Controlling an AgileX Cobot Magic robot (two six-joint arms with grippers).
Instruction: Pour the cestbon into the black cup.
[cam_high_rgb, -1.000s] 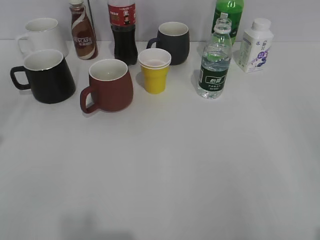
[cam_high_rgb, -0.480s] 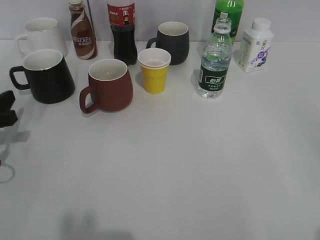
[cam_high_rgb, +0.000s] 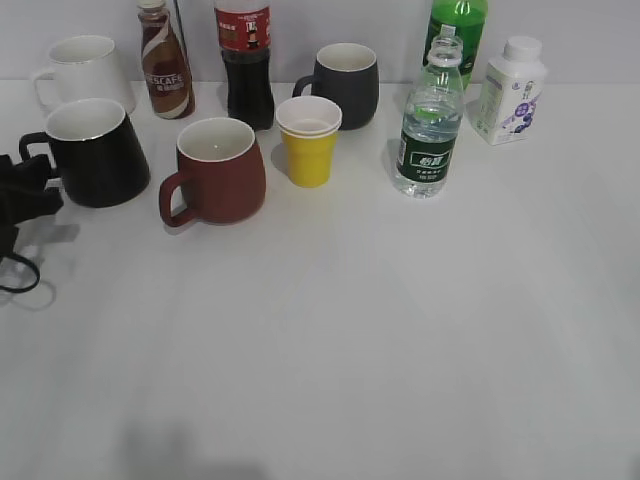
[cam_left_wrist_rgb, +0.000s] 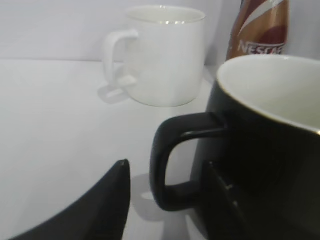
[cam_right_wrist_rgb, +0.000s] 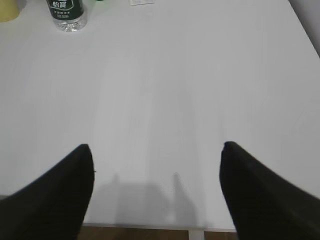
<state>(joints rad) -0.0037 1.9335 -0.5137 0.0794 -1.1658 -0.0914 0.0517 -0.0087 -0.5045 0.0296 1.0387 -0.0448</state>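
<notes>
The cestbon (cam_high_rgb: 430, 128), a clear ribbed bottle with a dark green label, stands upright at the back right; its base also shows in the right wrist view (cam_right_wrist_rgb: 66, 14). The black cup (cam_high_rgb: 100, 152), glossy with a white inside, stands at the left; its loop handle points left (cam_left_wrist_rgb: 180, 160). My left gripper (cam_high_rgb: 30, 185) is open at the cup's handle, its two fingers on either side of the loop (cam_left_wrist_rgb: 167, 172). My right gripper (cam_right_wrist_rgb: 157, 155) is open and empty over bare table near the front edge, out of the exterior view.
A brown-red mug (cam_high_rgb: 215, 170), a yellow cup (cam_high_rgb: 309, 140), a dark grey mug (cam_high_rgb: 345, 85), a white mug (cam_high_rgb: 85, 70), a Nescafe bottle (cam_high_rgb: 165, 60), a cola bottle (cam_high_rgb: 246, 60), a green soda bottle (cam_high_rgb: 457, 25) and a white milk bottle (cam_high_rgb: 512, 90) stand along the back.
My left gripper has come in from the left edge and moved up to the black cup's handle. The cups and bottles have not moved.
</notes>
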